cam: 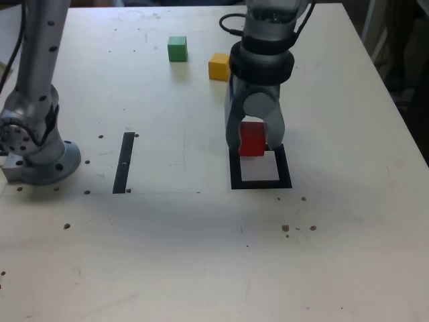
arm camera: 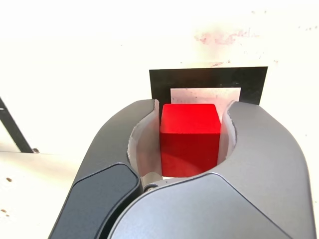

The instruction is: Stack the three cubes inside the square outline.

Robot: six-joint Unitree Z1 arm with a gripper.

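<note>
Gripper (cam: 253,144) holding the red cube (cam: 252,140), both jaws pressing on its opposite sides; in the wrist view the gripper (arm camera: 192,112) is wrapping its grey fingers (arm camera: 249,149) round the red cube (arm camera: 190,139), each side touching a jaw.

Red cube sitting over the white centre of the square outline (cam: 261,182); whether it is resting on the surface or hanging just above cannot be told. In the wrist view the square outline (arm camera: 209,79) is showing beyond the cube, white centre partly visible.

Yellow cube (cam: 219,66) lying on the table (cam: 348,255) behind the arm, just beside the gripper's body on the exterior view's left.

Green cube (cam: 177,48) lying further back and to the exterior view's left of the yellow one, apart from it.

Narrow black strip (cam: 124,162) lying flat toward the exterior view's left, well apart from the outline.

Arm base (cam: 37,151) standing at the exterior view's left edge.

No readable writing, label or brand showing on any item; small dark specks scattering across the table
</note>
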